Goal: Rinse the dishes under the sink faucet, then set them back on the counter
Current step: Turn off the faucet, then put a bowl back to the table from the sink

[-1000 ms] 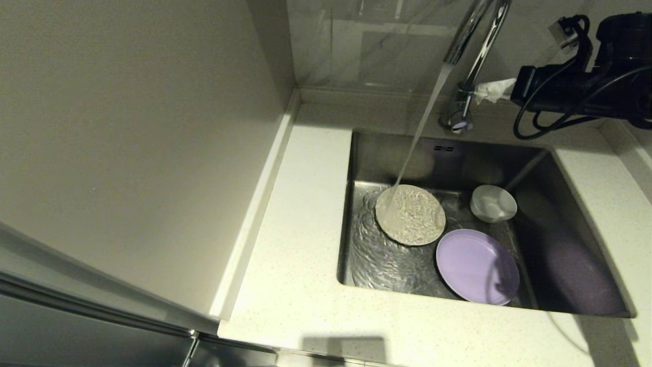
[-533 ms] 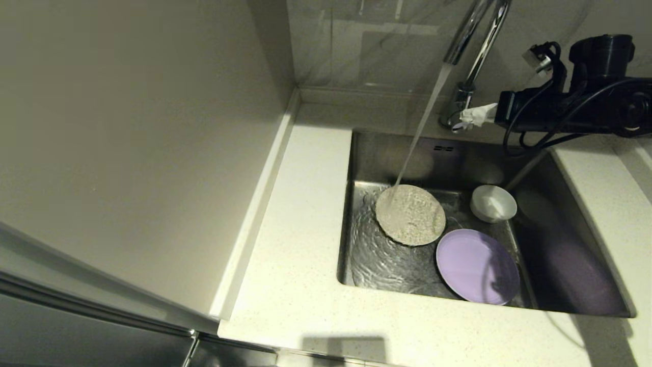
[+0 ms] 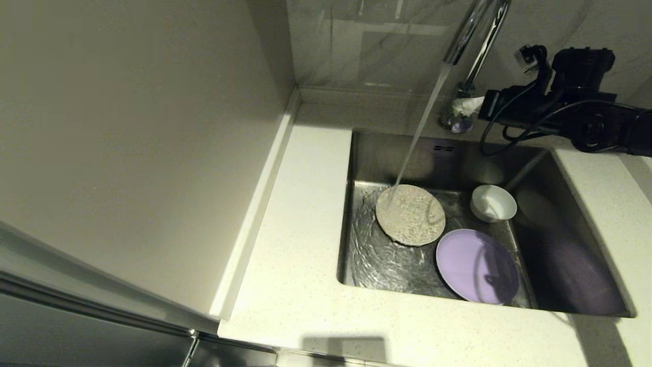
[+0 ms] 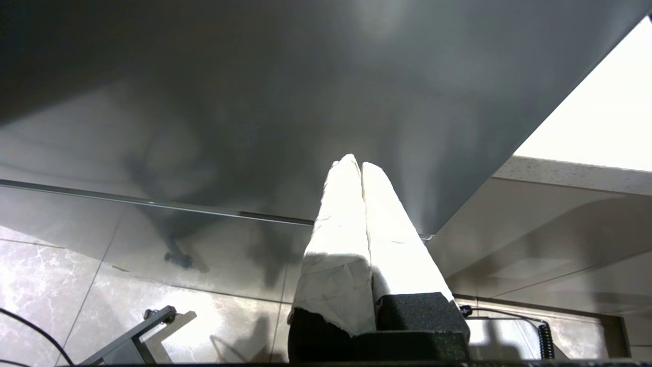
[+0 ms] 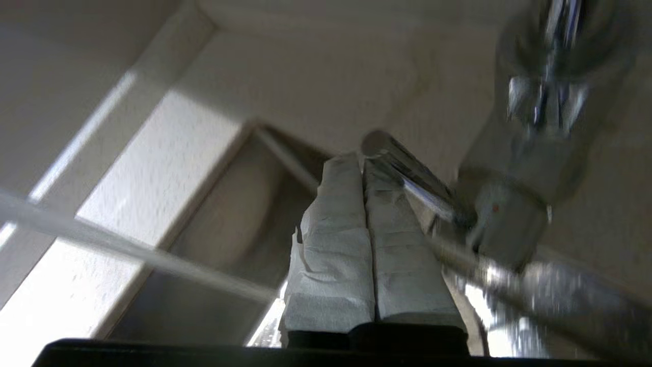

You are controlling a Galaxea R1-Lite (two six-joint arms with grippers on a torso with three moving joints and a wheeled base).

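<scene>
Water runs from the chrome faucet [image 3: 481,35] onto the cream plate [image 3: 410,214] on the floor of the sink [image 3: 402,153]. The lilac plate [image 3: 476,265] lies in front of it and the white bowl [image 3: 493,203] sits at the back. My right gripper [image 3: 462,107] is shut, with its white-wrapped tips at the faucet's base. In the right wrist view that gripper [image 5: 360,160] lies right beside the thin lever [image 5: 407,173], holding nothing. My left gripper [image 4: 355,164] is shut and parked low, below the counter [image 3: 305,244].
A tall wall panel [image 3: 127,127] borders the counter on the left, and a low raised edge [image 3: 346,97] runs along the back. The right arm's black cable [image 3: 509,135] loops above the sink's back rim. A dark cabinet front [image 4: 254,102] faces the left gripper.
My right gripper has moved left and down, from beside the faucet's stem to its base by the lever. The water keeps running, and the dishes have not moved.
</scene>
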